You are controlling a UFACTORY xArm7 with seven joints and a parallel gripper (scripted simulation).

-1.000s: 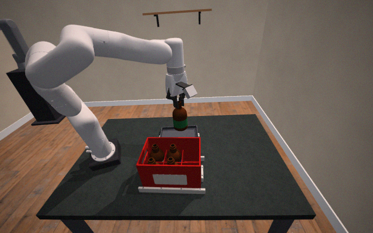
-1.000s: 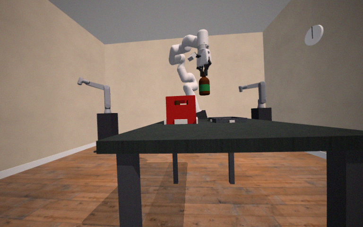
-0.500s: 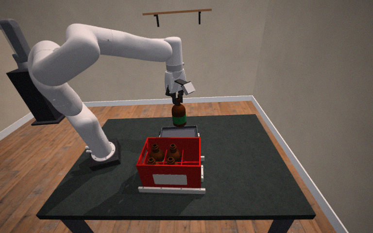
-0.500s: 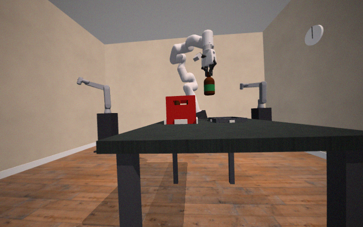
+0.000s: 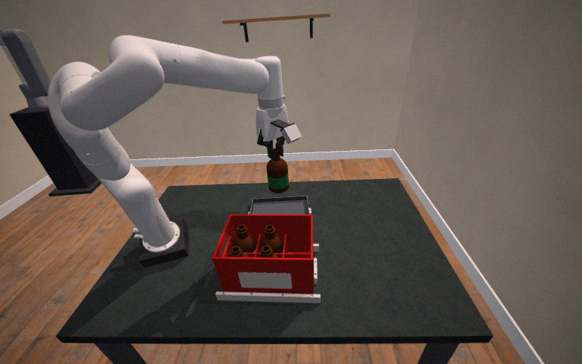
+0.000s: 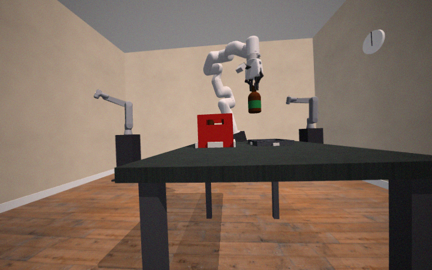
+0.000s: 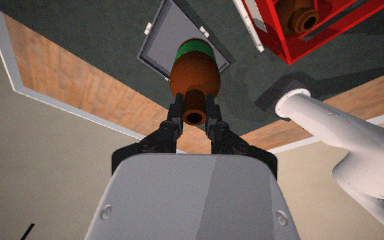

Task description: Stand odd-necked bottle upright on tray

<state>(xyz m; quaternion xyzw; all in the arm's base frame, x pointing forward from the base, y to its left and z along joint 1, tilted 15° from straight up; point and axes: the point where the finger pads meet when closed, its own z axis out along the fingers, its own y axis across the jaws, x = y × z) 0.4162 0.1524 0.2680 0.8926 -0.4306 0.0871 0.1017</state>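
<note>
1. So the tool is part-closed, clamped on the neck of one bottle. It hangs roughly upright in the air, well off the bench.
2. The tray sits below on the bench. I'd guess the bottle is being carried there. Lower it off to one side and the base could catch the rim and tip, or shove the tray off its spot.
3. The other four bottles stand in the crate. Swinging back low could clip its wall and knock it out of place, so stay high.
4. Big one: is this even the odd neck? Honestly can't tell from here, the crate necks are small and partly hidden. Wrong pick means the whole thing fails, however neatly it lands.
5. Grip's only at the neck, so a fast move could set it swinging or slipping. Let go too early and it drops and topples; open unevenly and a finger drags it over.

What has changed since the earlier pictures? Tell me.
The gripper and its green-labelled bottle moved sideways, farther from the red crate, at about the same height. Nothing was newly grasped or released: the bottle is still held by its neck. The crate, its four bottles and the tray stayed put.
</note>
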